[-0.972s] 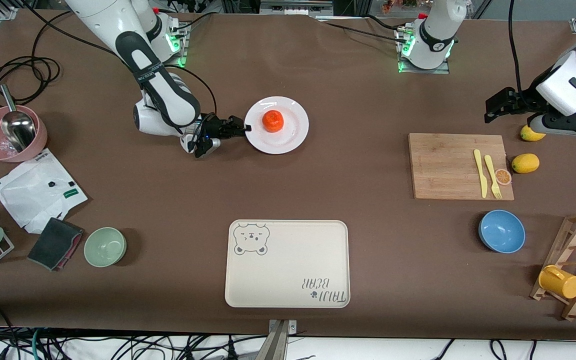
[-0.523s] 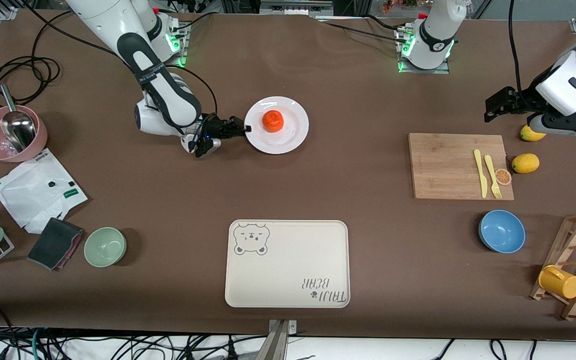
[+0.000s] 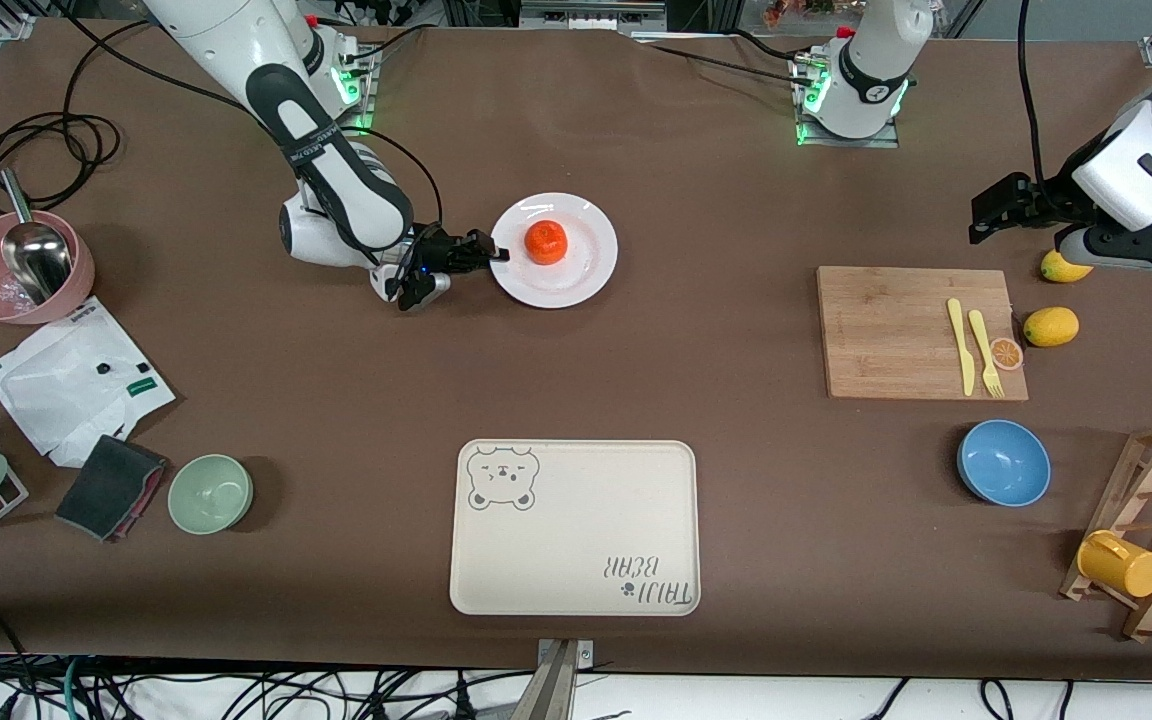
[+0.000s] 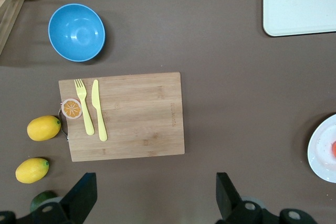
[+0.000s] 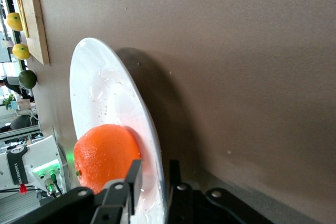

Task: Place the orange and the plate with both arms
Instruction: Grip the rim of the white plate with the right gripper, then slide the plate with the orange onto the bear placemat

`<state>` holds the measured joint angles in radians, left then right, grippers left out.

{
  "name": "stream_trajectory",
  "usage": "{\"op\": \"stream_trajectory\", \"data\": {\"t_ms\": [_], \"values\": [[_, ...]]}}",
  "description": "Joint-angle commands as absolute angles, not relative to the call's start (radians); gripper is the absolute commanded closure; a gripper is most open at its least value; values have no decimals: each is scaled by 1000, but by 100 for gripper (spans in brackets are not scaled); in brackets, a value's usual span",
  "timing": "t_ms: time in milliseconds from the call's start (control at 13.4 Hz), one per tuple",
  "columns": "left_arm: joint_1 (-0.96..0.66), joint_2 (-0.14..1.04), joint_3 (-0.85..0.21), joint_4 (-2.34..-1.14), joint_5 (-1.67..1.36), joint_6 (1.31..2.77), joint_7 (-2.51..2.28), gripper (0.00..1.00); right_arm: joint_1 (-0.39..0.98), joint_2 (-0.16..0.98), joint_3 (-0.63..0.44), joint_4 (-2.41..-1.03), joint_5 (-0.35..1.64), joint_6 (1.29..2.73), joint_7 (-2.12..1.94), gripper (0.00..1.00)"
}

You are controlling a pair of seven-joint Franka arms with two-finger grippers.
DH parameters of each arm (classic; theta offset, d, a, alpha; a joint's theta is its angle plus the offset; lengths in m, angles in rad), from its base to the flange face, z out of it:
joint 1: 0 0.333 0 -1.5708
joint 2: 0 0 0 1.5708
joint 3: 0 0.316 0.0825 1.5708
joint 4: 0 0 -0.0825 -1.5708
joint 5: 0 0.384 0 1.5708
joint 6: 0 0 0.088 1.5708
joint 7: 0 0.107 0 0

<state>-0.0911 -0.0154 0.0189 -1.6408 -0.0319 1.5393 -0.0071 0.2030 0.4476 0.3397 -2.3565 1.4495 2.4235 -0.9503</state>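
Plate (image 3: 576, 275) and orange (image 3: 545, 241) sit together on the brown table (image 3: 696, 200), well up from the cream bear tray (image 3: 574, 527), which lies at 6 o'clock from them, nearer the front camera. The orange rests on the plate's centre, slightly toward its 10 o'clock side. The right gripper (image 3: 498, 254) is low at the plate's 9 o'clock edge; in the right wrist view its fingers (image 5: 134, 174) straddle the rim, one above and one below, narrowly parted and closing on the plate, though a firm pinch cannot be told. The left arm waits at its own end of the table, its gripper (image 3: 978, 218) in the air, fingers spread wide and holding nothing, above bare table beside the wooden cutting board (image 3: 896, 340). A yellow knife (image 3: 958, 345) and fork (image 3: 984, 350) lie on that board. Two lemons (image 3: 1050, 326) lie just off its edge, and a blue bowl (image 3: 1003, 462) sits at 6 o'clock from it.
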Motion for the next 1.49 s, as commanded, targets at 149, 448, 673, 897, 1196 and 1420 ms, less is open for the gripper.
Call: {"op": "stream_trajectory", "data": {"t_ms": [149,448,673,897,1196,1420], "values": [[-94,2,20,-1603,-5,1513,14,0,206,453,345,-2350,1477,2437,-973,91],[-94,2,20,-1603,-5,1509,14,0,206,460,345,-2350,1477,2437,-973,100],[-95,2,18,-1603,-5,1508,14,0,206,459,345,-2350,1477,2436,-974,100],[-94,2,18,-1603,-5,1508,14,0,203,449,345,-2333,1477,2427,-965,100],[-94,2,18,-1603,-6,1508,14,0,193,456,341,-2215,1465,2424,-840,100],[-95,2,18,-1603,-5,1508,14,0,181,500,333,-2087,1462,2398,-772,100]]}}
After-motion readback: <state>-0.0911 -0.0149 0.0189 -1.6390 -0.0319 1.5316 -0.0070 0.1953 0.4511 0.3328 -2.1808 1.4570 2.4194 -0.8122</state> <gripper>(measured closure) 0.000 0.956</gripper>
